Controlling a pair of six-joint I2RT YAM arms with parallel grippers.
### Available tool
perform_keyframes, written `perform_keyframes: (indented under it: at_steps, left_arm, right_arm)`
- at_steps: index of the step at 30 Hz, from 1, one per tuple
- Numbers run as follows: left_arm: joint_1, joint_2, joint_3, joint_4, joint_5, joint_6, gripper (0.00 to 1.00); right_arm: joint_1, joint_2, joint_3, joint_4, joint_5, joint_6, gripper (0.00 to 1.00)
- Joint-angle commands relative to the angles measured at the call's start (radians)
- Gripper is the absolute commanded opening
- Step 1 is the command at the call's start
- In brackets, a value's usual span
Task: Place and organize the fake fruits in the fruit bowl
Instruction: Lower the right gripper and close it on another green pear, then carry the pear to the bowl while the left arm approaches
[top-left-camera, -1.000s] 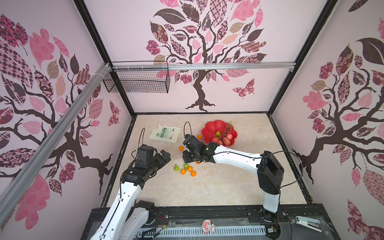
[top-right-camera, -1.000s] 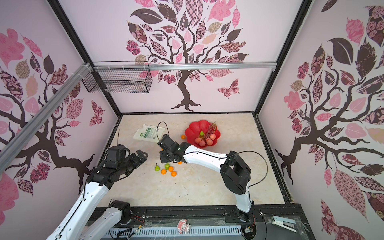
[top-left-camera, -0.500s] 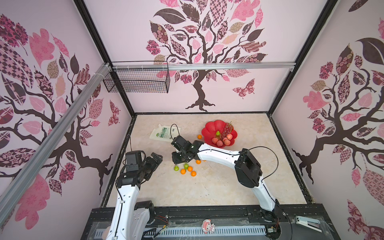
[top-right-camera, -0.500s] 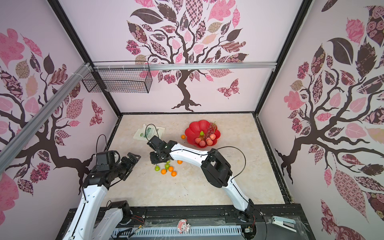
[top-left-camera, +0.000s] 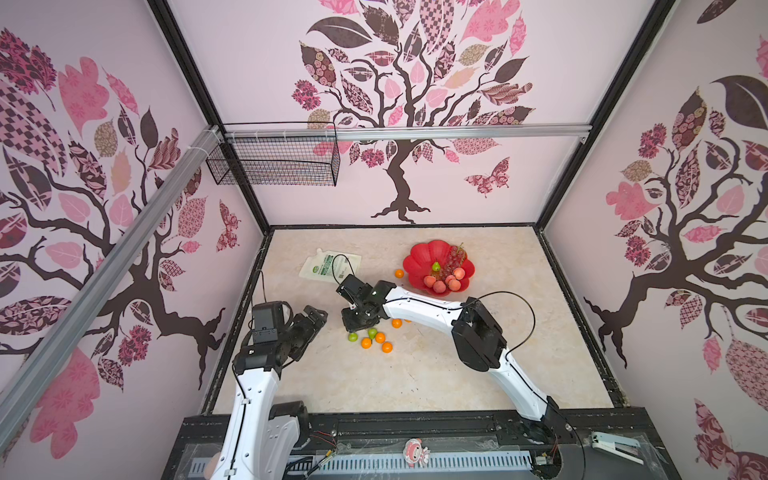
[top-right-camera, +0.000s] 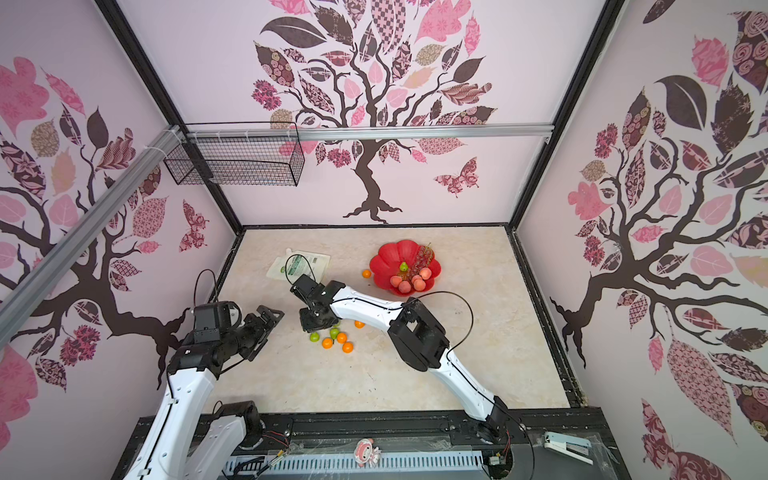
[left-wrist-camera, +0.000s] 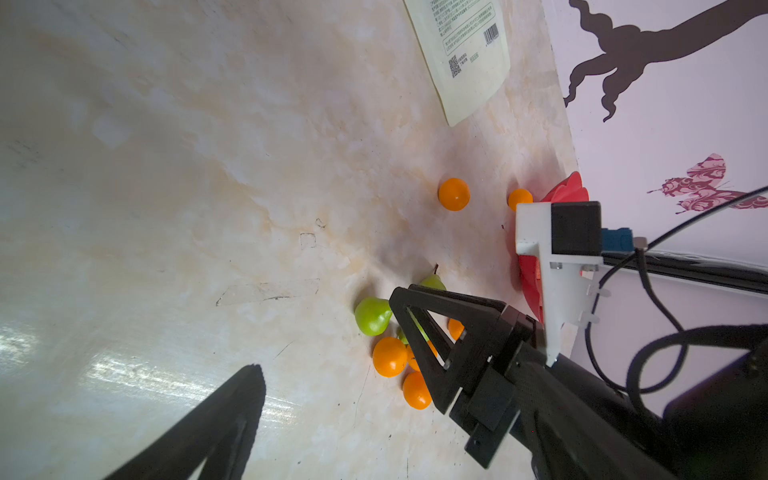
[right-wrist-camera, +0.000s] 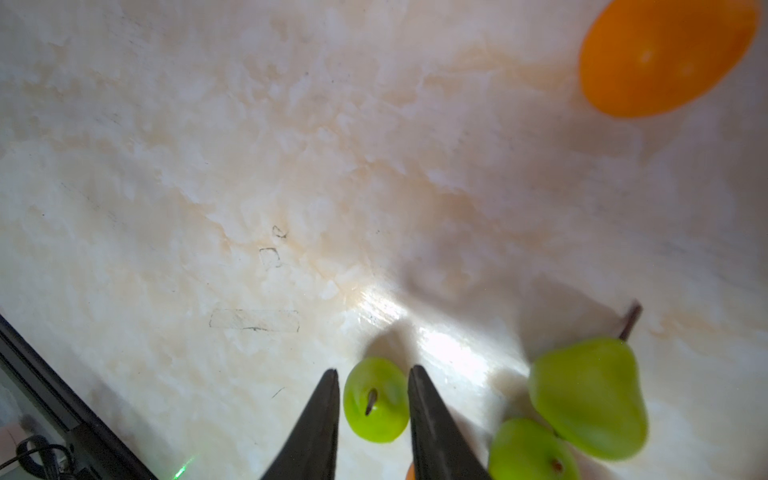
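Right end effector (right-wrist-camera: 374, 369) over desk centre, jaws narrowly apart astride upright green pear (right-wrist-camera: 376, 411), seemingly unclamped. Fruit bowl (top-left-camera: 419, 266) beyond, near desk's far edge. Left end effector (top-left-camera: 313, 324) wide apart, farther off.

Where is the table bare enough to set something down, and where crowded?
Bare: the wide stretch between the loose fruit cluster and the front rail, and right of the fruit bowl. Crowded: the cluster itself, at the right gripper.
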Motion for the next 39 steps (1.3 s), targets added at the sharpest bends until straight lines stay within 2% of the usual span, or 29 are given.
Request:
perform_keyframes:
  at_steps: [1, 22, 33, 39]
  left_arm:
    - [0.003, -0.007, -0.024, 0.018, 0.005, 0.013, 0.98]
    - [0.004, -0.007, -0.020, 0.017, 0.011, 0.027, 0.98]
    - [0.004, 0.001, 0.048, 0.016, 0.047, 0.092, 0.98]
    - [-0.018, 0.017, 0.092, 0.038, 0.062, 0.109, 0.98]
  right_arm:
    - [0.005, 0.053, 0.047, -0.048, -0.010, -0.011, 0.30]
    - [0.006, 0.040, 0.066, -0.056, -0.003, -0.014, 0.00]
    - [0.002, -0.052, 0.044, -0.041, 0.021, -0.011, 0.00]
    - [-0.016, -0.145, -0.027, 0.004, 0.025, -0.002, 0.00]
